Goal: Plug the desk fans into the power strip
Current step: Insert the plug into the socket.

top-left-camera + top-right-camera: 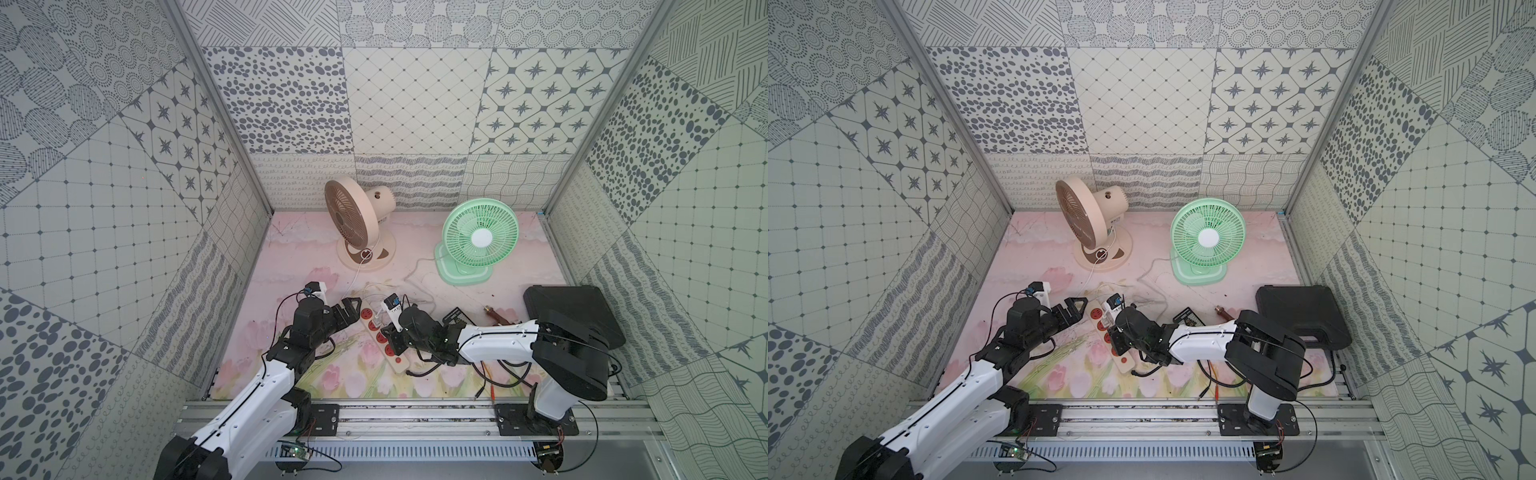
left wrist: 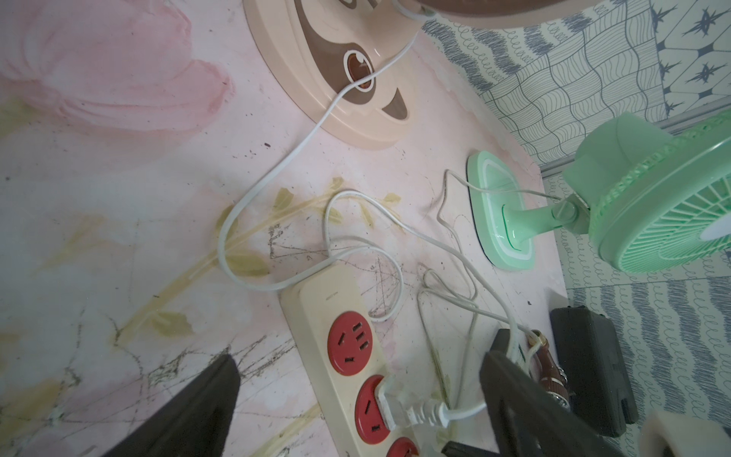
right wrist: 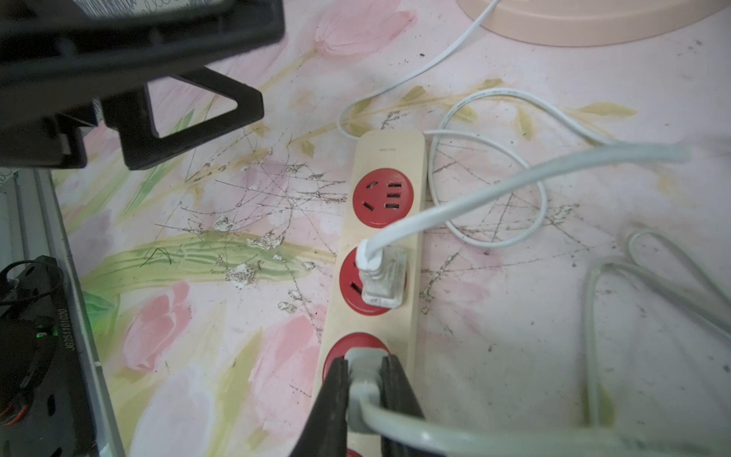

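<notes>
Looks like the insertion step: right tool (image 3: pixel 364 366) pinches pale grey plug (image 3: pixel 362 389) at third red socket (image 3: pixel 333 349) of long cream power strip (image 3: pixel 389 152), mid-bench (image 1: pixel 291 266) near front edge; left tool (image 1: pixel 353 312) spread, idle; next needs straight push home.

right gripper (image 3: pixel 366 368) and grey plug (image 3: pixel 364 382) cover most of third socket (image 3: pixel 335 347) on power strip (image 3: pixel 389 152); prong seating unreadable. fourth socket (image 3: pixel 353 453) clipped at frame edge. beige fan (image 2: pixel 288 59) head cropped.
</notes>
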You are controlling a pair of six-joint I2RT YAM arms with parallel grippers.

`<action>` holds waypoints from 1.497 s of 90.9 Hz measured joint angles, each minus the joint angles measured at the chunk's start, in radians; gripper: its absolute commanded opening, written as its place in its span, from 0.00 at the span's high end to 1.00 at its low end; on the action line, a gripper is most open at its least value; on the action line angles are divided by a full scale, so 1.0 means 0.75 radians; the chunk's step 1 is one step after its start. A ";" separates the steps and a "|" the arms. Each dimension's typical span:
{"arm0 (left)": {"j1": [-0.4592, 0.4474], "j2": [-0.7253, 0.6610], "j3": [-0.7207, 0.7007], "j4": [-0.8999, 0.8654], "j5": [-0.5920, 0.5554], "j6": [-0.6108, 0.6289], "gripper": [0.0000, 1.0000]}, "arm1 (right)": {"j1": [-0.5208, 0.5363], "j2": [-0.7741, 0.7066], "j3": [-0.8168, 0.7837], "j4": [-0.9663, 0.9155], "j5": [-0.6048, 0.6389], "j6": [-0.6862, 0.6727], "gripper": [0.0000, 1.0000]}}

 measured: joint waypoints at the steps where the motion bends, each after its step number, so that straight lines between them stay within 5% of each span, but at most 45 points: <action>1: 0.000 -0.002 -0.002 0.002 0.000 0.000 0.00 | 0.000 0.001 0.003 -0.002 -0.001 0.004 1.00; 136: 0.000 -0.046 -0.055 0.080 -0.015 -0.005 0.00 | 0.106 0.027 0.033 -0.068 0.201 -0.153 1.00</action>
